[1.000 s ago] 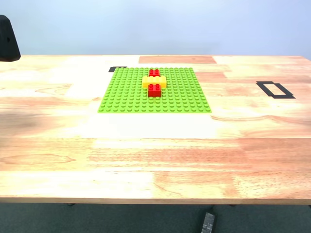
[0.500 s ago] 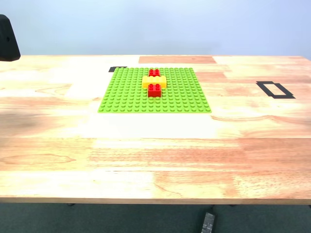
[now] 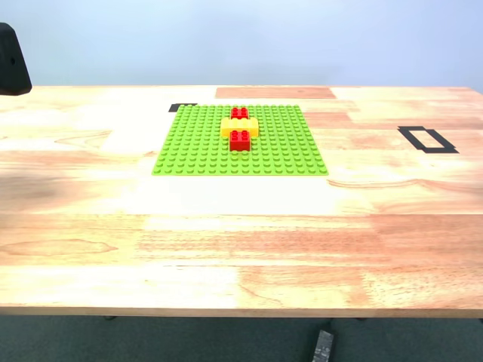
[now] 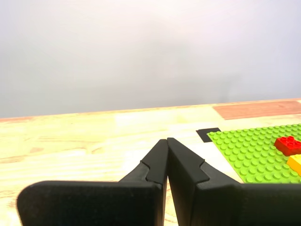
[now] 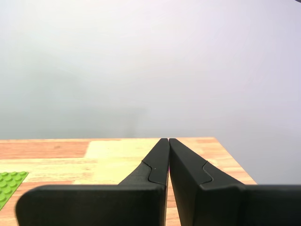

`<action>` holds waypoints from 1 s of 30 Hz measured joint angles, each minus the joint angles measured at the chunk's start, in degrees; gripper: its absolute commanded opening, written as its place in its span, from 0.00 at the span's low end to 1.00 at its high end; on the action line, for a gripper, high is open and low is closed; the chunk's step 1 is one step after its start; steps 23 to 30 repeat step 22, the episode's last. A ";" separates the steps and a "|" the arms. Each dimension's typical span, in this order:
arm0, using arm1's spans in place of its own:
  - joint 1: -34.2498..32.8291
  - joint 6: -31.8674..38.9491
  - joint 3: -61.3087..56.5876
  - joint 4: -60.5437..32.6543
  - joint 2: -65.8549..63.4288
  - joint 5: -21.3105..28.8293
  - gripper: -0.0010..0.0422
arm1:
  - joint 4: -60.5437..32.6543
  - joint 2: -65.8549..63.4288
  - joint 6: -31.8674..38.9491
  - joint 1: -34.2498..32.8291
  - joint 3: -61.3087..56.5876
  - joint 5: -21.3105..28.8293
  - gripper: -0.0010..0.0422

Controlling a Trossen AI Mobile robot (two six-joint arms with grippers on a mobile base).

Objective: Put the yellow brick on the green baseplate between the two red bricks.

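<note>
On the green baseplate (image 3: 240, 140) the yellow brick (image 3: 240, 127) lies crosswise between the two red bricks, one behind it (image 3: 239, 113) and one in front of it (image 3: 240, 139). My first gripper (image 4: 167, 140) is shut with nothing in it, held above the table off the baseplate (image 4: 254, 153), with a red brick (image 4: 289, 144) and a corner of the yellow brick (image 4: 296, 164) in its view. My second gripper (image 5: 168, 139) is also shut and holds nothing; a corner of the baseplate (image 5: 9, 181) shows in its view.
A black tape rectangle (image 3: 427, 139) marks the table at the exterior view's right. A small black tape patch (image 3: 181, 108) lies at the baseplate's far corner. A dark object (image 3: 11, 60) sits at the exterior view's left edge. A reddish board strip (image 3: 275, 93) lies behind the baseplate.
</note>
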 measured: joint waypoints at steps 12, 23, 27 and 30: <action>0.00 0.04 0.28 -3.32 0.00 0.00 0.02 | 0.00 0.00 0.00 0.00 0.00 0.00 0.02; 0.00 0.04 0.33 -3.37 0.00 0.00 0.02 | 0.00 0.00 0.02 -0.02 0.00 0.00 0.02; 0.00 0.04 0.33 -3.37 0.00 0.00 0.02 | 0.00 0.00 0.02 -0.02 0.00 0.00 0.02; 0.00 0.04 0.33 -3.37 0.00 0.00 0.02 | 0.00 0.00 0.02 -0.02 0.00 0.00 0.02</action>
